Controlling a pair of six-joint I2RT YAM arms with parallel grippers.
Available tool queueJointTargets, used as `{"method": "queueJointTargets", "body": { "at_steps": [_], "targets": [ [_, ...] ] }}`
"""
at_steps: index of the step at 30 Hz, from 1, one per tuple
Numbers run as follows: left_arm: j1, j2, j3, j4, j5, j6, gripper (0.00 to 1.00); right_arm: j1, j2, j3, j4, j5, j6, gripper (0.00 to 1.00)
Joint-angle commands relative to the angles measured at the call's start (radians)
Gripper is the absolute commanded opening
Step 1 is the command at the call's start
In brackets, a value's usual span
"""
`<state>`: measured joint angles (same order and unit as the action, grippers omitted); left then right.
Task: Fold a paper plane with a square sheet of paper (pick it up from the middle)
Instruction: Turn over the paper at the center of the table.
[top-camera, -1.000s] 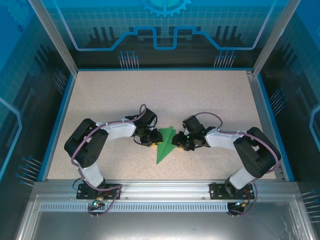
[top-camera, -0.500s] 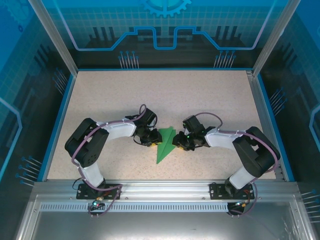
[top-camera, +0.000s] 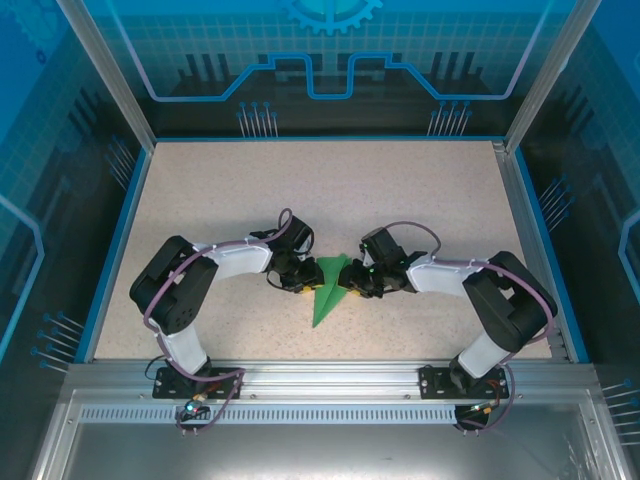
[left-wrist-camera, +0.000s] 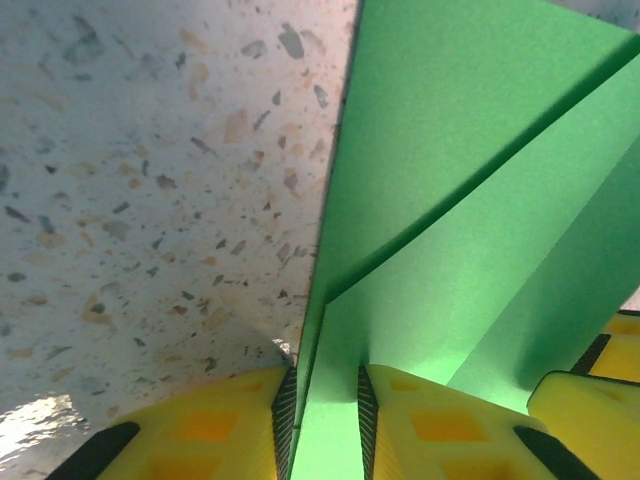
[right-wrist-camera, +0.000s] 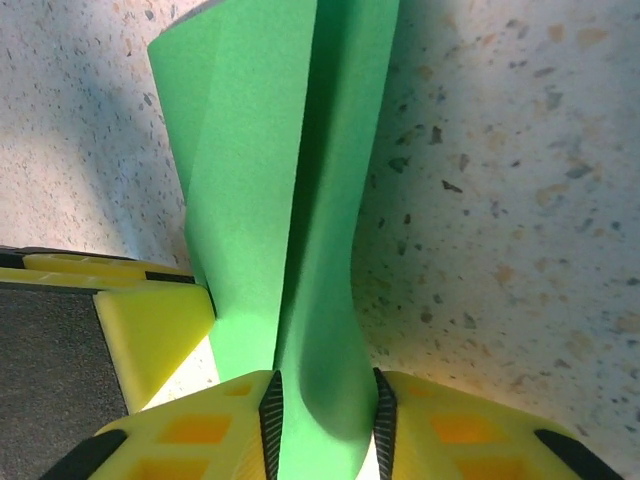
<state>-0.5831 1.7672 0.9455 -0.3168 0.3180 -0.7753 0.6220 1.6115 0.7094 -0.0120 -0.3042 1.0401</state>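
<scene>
**Both claws part open at the green plane**

Your paper plane (top-camera: 327, 295) lies at the middle of the table (top-camera: 420, 190), toward the near edge, with its narrow point aimed near and slightly left. The left gripper (top-camera: 306, 277) meets it from the left, and its wrist view shows it part open over a folded green layer. The right gripper (top-camera: 349, 283) comes in from the right and is likewise part open at a fold. The two claws face each other across the plane's wide far end.

Right pincer (top-camera: 348, 283) slightly leftward, perhaps further over the paper plane (top-camera: 324, 302).
</scene>
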Motion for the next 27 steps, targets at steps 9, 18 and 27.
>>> {"method": "queueJointTargets", "body": {
  "at_steps": [9,18,27],
  "targets": [
    [-0.003,0.002,-0.011,0.011,-0.009,-0.007,0.26,0.013,0.044,0.006,0.134,-0.045,0.045,0.37],
    [-0.002,-0.045,-0.049,0.036,-0.030,-0.034,0.26,0.023,0.106,0.028,0.179,-0.035,0.035,0.34],
    [-0.002,-0.093,-0.075,0.043,-0.058,-0.043,0.26,0.051,0.130,0.058,0.191,-0.015,-0.001,0.31]
  ]
}}
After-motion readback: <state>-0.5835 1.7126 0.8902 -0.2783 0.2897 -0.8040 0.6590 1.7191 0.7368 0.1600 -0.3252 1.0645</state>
